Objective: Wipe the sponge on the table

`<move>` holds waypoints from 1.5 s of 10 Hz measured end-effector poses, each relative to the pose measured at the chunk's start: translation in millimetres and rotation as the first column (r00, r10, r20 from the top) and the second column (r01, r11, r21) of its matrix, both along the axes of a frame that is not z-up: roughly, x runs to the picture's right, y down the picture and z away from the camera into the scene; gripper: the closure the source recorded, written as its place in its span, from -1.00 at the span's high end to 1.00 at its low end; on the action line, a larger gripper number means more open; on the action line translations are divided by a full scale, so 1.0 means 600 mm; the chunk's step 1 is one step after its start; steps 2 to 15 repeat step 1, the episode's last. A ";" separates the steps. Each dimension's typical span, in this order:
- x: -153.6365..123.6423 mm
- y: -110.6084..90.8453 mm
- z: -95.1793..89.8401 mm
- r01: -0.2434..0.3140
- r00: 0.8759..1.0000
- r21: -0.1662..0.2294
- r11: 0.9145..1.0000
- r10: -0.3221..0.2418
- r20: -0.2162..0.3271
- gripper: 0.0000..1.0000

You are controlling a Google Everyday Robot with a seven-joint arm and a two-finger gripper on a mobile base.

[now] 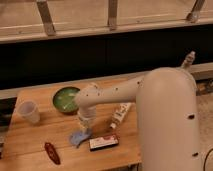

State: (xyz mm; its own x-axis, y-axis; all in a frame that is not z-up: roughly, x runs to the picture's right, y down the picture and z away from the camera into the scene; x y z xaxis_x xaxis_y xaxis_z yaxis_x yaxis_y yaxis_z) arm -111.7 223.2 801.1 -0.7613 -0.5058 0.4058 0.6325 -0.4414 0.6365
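Note:
The light-blue sponge (76, 138) lies on the wooden table (35, 137), left of the front centre. My gripper (83, 131) points straight down onto the sponge's upper right end and is open. The sponge's free end sticks out to the lower left, flat against the wood. The white arm reaches in from the right and hides the table's right side.
A green bowl (65, 99) stands behind the gripper and a clear plastic cup (28, 111) at the left edge. A flat black-and-white box (104, 142) lies just right of the sponge. A red object (51, 153) lies at the front left, a white packet (120, 115) to the right.

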 end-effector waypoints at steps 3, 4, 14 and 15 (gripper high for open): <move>0.000 0.000 0.000 0.000 1.000 0.000 1.000 0.000 0.000 0.60; 0.000 0.000 0.000 0.000 1.000 0.000 1.000 0.000 0.000 0.60; 0.000 0.000 0.000 0.000 1.000 0.000 1.000 0.000 0.000 0.60; 0.000 0.000 0.000 0.000 1.000 0.000 1.000 0.000 0.000 0.60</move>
